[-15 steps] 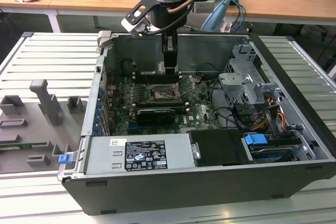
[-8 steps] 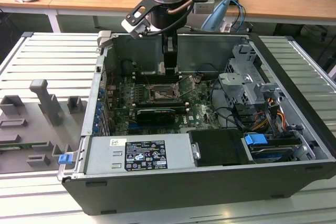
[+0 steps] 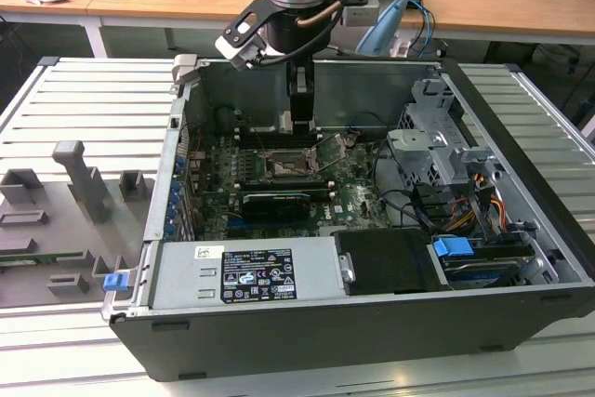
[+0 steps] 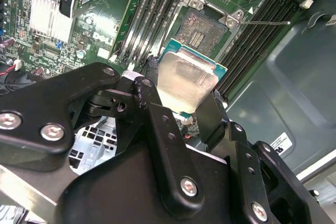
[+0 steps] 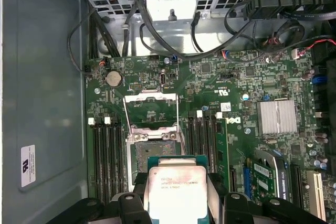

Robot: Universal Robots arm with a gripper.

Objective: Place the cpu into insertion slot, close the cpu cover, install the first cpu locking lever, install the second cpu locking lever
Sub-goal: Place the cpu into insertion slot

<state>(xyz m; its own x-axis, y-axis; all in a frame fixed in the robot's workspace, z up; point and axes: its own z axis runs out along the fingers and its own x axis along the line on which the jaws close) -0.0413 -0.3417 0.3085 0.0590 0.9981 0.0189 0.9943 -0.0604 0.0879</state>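
cpu (image 4: pixel 186 80) — being held in the gripper (image 4: pixel 184 98), black fingers (image 4: pixel 152 103) pinching two opposite edges, jaws set wide to the chip's width. Face is showing as a pale silver-grey metal lid, squarish with stepped corners, catching a dull glare; a thin teal-green board edge is framing it. Faint print is sitting on the lid in the first wrist view, too small to make out.

Chip is hanging flat, face up, just short of the insertion slot (image 5: pixel 149 148), overlapping its near edge in both wrist views; not seated. Slot is lying bare, dark centre exposed. cpu cover (image 5: pixel 149 109) is standing swung open on the slot's far side. Memory slots (image 5: pixel 107 161) are flanking the socket on the green motherboard (image 5: pixel 236 77). In the exterior view the arm is reaching down into the open computer case (image 3: pixel 372 341), which is resting on the ribbed counter (image 3: pixel 84 99).
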